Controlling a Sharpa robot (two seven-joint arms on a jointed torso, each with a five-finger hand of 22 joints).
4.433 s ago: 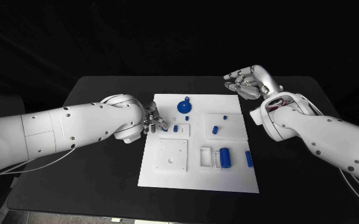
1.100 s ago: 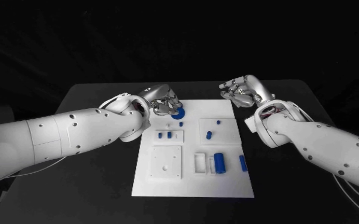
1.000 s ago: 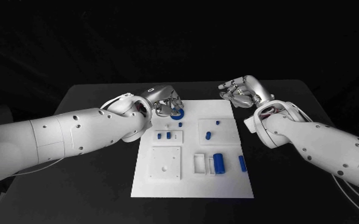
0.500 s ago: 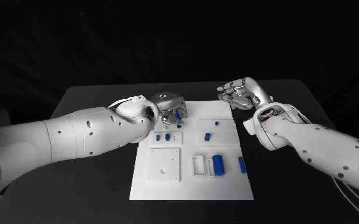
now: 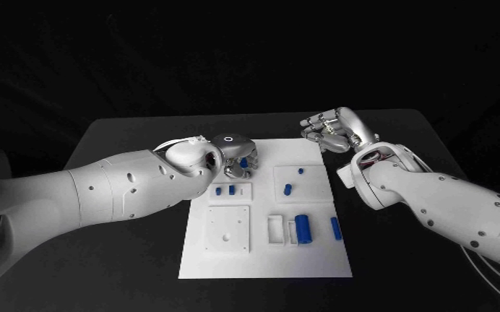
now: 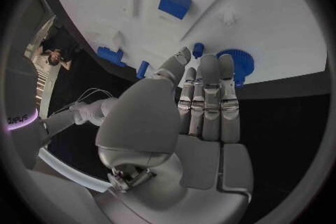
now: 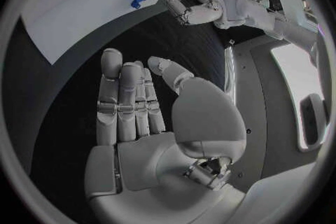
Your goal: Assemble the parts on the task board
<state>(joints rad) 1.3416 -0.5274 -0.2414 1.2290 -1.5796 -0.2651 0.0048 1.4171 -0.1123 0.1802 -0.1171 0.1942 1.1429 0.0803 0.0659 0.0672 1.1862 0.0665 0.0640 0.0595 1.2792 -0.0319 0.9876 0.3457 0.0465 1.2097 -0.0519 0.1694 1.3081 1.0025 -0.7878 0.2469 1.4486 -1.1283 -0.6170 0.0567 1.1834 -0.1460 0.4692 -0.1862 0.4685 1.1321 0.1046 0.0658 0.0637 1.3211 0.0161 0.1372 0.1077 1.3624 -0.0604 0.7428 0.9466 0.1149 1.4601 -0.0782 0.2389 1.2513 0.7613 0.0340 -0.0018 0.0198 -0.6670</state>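
Fingers of the left hand point(image 5: 238, 159) lie straight and close together, stretched out over the far left corner of the white task board point(image 5: 313, 258), and their tips reach a round blue toothed wheel point(image 6: 237, 63) that rests flat on the board. The left wrist view shows the tips over the wheel's rim, but I cannot tell whether they press on it or only touch it; nothing is clasped in the palm. Just beside the thumb tip stands a small blue peg point(image 6: 199, 49). Beyond the hand, nearer the robot, two short blue pegs point(image 5: 224, 191) stand in a small raised white square, and nearer still lies a larger plain white square plate point(image 5: 228, 228) with a small hole in it.

Further right along the board, two more blue pieces point(image 5: 292, 180) sit on another raised square. Close to the robot's side, a thick blue cylinder point(image 5: 303, 230) lies beside two open white boxes, with a slimmer blue bar point(image 5: 335, 228) lying flat just beside it.

Past the board's far right corner, the right hand point(image 5: 332, 131) hangs above the black table point(image 5: 125, 276), well apart from every part. Its fingers are loosely bent and side by side, the thumb held off, with nothing in them.
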